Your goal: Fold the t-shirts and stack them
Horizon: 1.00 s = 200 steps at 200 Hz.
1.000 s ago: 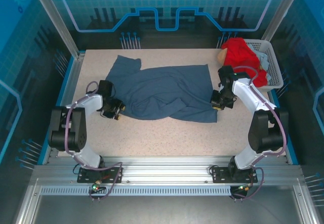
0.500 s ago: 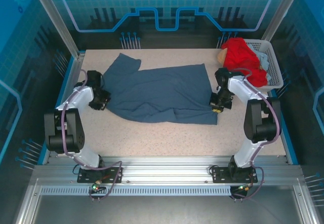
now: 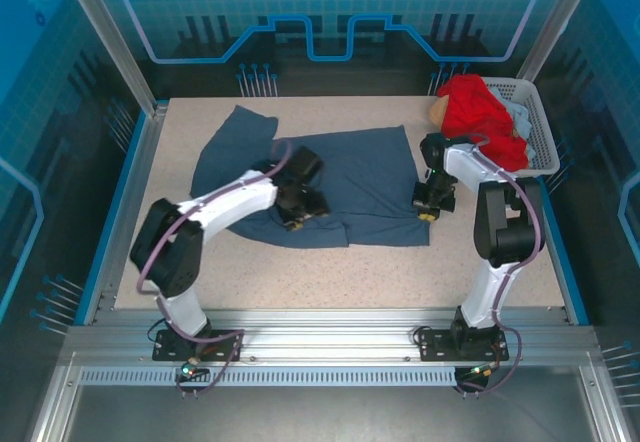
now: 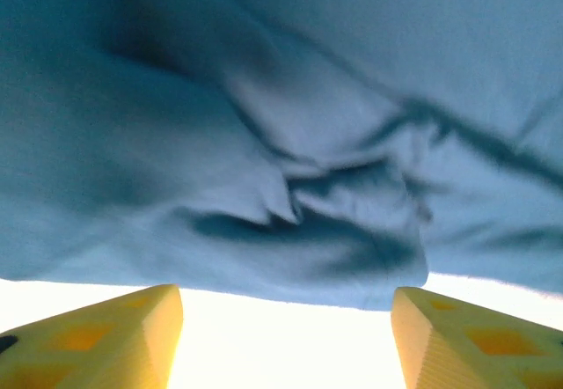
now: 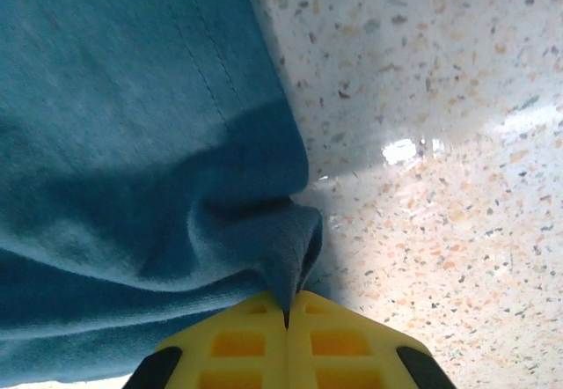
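Over the middle of the blue shirt (image 3: 370, 177), my left end effector (image 3: 298, 214) has swung in from the edge, fingers apart. The right end effector (image 3: 427, 211) clamps the hem, so I judge the first fold begun.

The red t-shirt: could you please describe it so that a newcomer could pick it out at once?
At the far right corner of the speckled table, a white perforated basket stands. The red t-shirt is heaped in it, spilling over the left rim. It is bright red and bunched, unlike the slate-blue t-shirt spread across mid-table.
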Tool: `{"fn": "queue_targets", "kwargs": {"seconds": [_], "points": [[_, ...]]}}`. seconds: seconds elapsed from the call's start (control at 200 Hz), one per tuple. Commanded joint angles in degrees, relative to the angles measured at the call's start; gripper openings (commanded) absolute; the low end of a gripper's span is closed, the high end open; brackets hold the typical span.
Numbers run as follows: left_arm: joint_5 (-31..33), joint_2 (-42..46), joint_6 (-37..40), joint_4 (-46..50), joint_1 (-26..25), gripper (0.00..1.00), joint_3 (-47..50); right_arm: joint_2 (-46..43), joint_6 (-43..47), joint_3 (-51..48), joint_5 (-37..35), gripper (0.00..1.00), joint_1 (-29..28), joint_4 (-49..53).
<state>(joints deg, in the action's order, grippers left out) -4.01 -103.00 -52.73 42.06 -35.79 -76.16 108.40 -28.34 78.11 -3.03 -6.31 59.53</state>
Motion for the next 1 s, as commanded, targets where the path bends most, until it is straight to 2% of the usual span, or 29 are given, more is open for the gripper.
{"fn": "queue_targets", "kwargs": {"seconds": [0.0, 0.045, 0.16, 0.225, 0.3, 0.36, 0.435, 0.545, 0.69, 0.81, 0.89, 0.91, 0.96, 0.995], "points": [[-4.08, -4.85, 0.33, 5.72, -2.35, 0.70, -3.25, 1.37, 0.82, 2.00, -0.42, 0.05, 0.72, 1.23], [-4.16, -6.63, -0.03, 6.33, -2.83, 0.73, -4.10, 1.47, 0.66, 2.13, -0.13, 0.05, 0.77, 1.12], [-2.68, -9.38, -1.37, 4.43, -2.87, 0.75, -4.96, 1.14, 0.59, 1.80, 0.09, 0.05, 0.77, 0.94], [-2.10, -11.13, -1.41, 2.90, -2.88, 0.69, -6.04, 0.97, 0.73, 1.40, 0.13, 0.05, 0.73, 0.70], [-1.39, -13.18, -1.12, 3.26, -2.88, 0.52, -7.27, 0.96, 0.96, 1.01, 0.06, 0.05, 0.74, 0.60], [0.20, -13.25, -1.05, 4.18, -2.85, 0.31, -6.66, 0.95, 1.09, 0.82, -0.08, 0.04, 0.74, 0.35], [3.02, -10.69, -1.02, 5.40, -2.67, 0.00, -3.79, 1.16, 1.14, 0.94, -0.46, 0.04, 0.99, 0.12], [6.10, -4.07, -0.30, 7.63, -1.93, 0.00, 1.94, 1.76, 1.17, 1.98, -0.77, 0.00, 1.50, 0.08], [8.61, 8.19, 0.15, 11.42, 0.09, 0.00, 9.70, 2.54, 1.09, 3.98, -1.08, 0.00, 2.23, 0.19], [9.32, 16.23, 0.34, 14.01, 2.26, 0.00, 14.25, 3.15, 1.09, 5.20, -0.68, 0.00, 2.27, 0.24], [7.69, 19.09, 0.16, 11.51, 2.82, 0.00, 16.21, 3.25, 0.95, 5.34, -0.10, 0.00, 2.00, 0.12], [6.99, 19.31, -0.14, 10.51, 2.79, 0.07, 16.50, 3.27, 0.97, 5.28, -0.05, 0.00, 1.88, 0.07], [4.98, 19.29, -1.55, 7.39, 2.58, 0.31, 17.45, 3.21, 0.92, 5.00, 0.43, 0.00, 1.82, -0.19], [3.80, 18.85, -3.23, 5.39, 2.51, 0.44, 18.20, 3.13, 0.83, 4.91, 0.73, 0.00, 1.70, -0.27]]}}
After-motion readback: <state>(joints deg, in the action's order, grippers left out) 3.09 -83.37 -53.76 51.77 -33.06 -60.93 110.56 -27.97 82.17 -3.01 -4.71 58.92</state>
